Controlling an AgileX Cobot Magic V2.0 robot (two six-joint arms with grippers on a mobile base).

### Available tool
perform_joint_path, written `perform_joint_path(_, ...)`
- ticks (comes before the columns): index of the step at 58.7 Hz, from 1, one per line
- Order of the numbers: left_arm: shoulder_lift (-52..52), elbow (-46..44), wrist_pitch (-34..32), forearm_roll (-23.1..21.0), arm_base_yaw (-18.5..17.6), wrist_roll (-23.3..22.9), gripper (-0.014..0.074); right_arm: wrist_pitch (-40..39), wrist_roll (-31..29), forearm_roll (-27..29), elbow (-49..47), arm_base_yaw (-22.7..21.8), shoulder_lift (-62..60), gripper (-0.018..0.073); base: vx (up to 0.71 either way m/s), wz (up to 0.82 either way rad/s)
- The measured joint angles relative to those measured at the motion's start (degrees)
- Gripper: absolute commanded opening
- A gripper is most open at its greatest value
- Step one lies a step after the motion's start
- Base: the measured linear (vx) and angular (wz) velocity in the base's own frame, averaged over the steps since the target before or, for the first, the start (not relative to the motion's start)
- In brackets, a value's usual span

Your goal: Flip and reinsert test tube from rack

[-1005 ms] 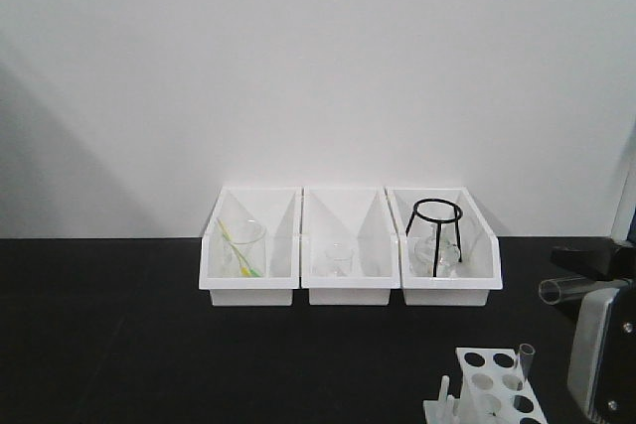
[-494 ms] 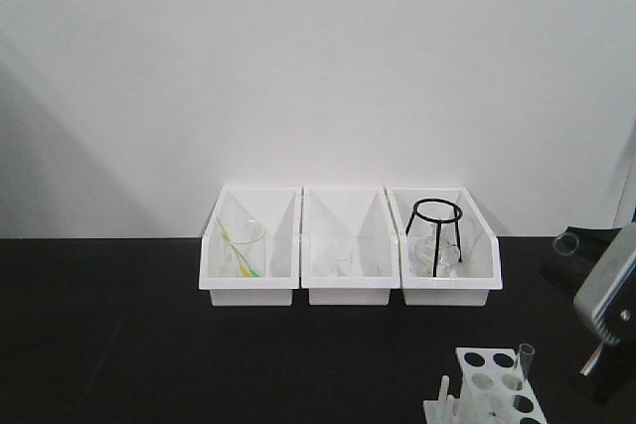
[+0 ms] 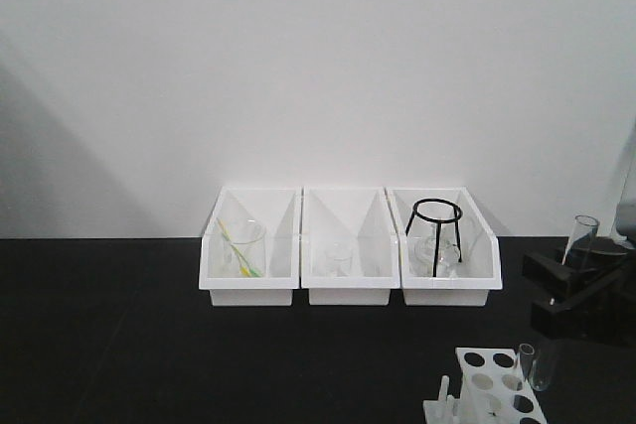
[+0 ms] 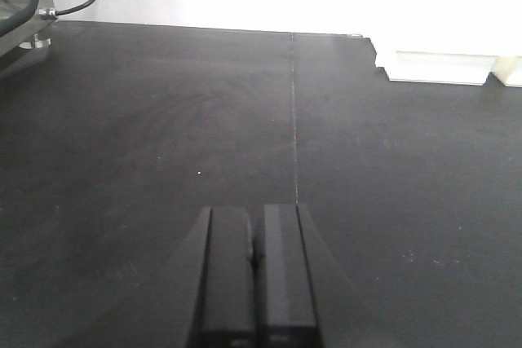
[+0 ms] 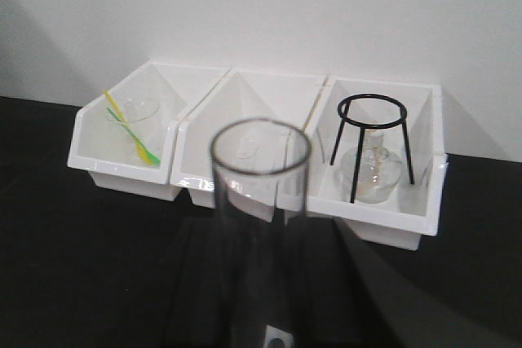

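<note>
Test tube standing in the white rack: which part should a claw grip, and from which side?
The test tube stands upright in a hole of the rack, its lower body below the top plate. Grip the short glass length above the plate, coming in from the side.

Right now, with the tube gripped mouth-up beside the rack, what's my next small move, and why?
Probably nudge the right gripper leftward to bring the test tube over an empty hole in the rack. The tube leans mouth-up, its lower end seemingly just off the rack's right edge, not above a hole.
</note>
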Motion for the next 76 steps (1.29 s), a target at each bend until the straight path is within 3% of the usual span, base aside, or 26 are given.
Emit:
perform_joint_path(4, 0.0, 0.0, 0.0, 0.0, 0.0, 0.0, -0.0006, -1.4, -4.8, 5.3, 0.0, 0.0, 1.1, -0.0008, 0.00, 0.00)
perform_joint_path(21, 0.0, 0.0, 0.0, 0.0, 0.0, 0.0, -0.0006, -6.3, -37.6, 37.3, 0.0, 0.0, 1.7, -0.0008, 0.00, 0.00)
perform_joint_path(26, 0.0, 0.0, 0.0, 0.0, 0.0, 0.0, -0.0006, -8.8, -44.7, 43.6, 0.5, 0.0, 1.7, -0.0008, 0.00, 0.00)
perform_joint_path(33, 0.0, 0.0, 0.0, 0.0, 0.0, 0.0, -0.0006, -16.0, -49.7, 49.0, 5.6, 0.0, 1.7, -0.0008, 0.00, 0.00)
perform_joint_path(45, 0.0, 0.0, 0.0, 0.0, 0.0, 0.0, -0.0006, -17.8, -50.8, 47.9, 14.5, 0.0, 1.7, -0.0008, 0.00, 0.00)
perform_joint_path(57, 0.0, 0.0, 0.0, 0.0, 0.0, 0.0, -0.0006, -18.6, -47.3, 40.8, 15.0, 0.0, 1.9, -0.0008, 0.00, 0.00)
perform_joint_path(76, 0.0, 0.0, 0.0, 0.0, 0.0, 0.0, -0.0006, -23.0, -44.2, 39.0, 15.0, 0.0, 9.4, -0.0008, 0.00, 0.00)
